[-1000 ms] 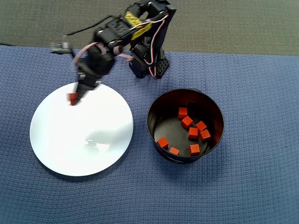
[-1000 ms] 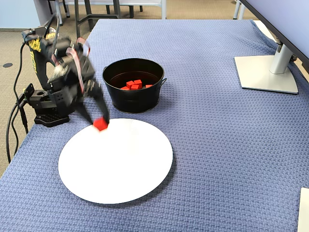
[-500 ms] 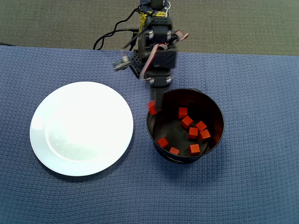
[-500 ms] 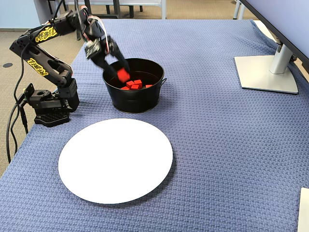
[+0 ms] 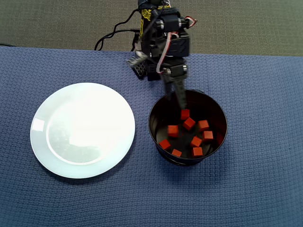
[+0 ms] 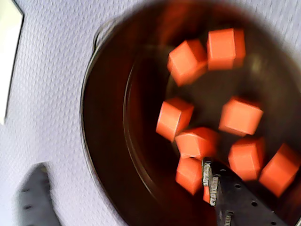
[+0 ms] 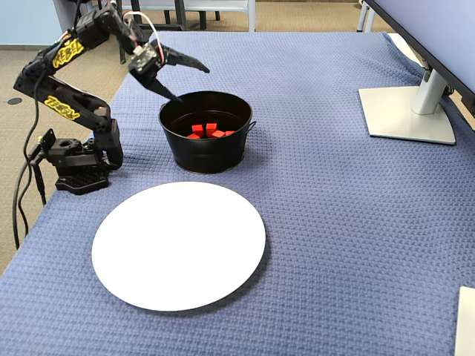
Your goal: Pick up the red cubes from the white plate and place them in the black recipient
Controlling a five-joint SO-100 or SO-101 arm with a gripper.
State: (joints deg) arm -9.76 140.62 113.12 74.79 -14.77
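— From overhead?
— The gripper (image 5: 180,105) hangs over the black recipient (image 5: 218,112); nine red cubes (image 5: 189,124) lie inside, and the white plate (image 5: 83,130) sits bare to its left.

— At the wrist?
— Blurred cubes on the tin's floor, one dark finger (image 6: 230,197) low right.

— And the side camera?
— Jaws spread wide, gripping nothing, just above the tin's far-left rim on the blue cloth (image 7: 334,208).

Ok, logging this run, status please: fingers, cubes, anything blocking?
Gripper open, empty, over the black recipient. Nine red cubes inside it. White plate bare. Nothing blocking.
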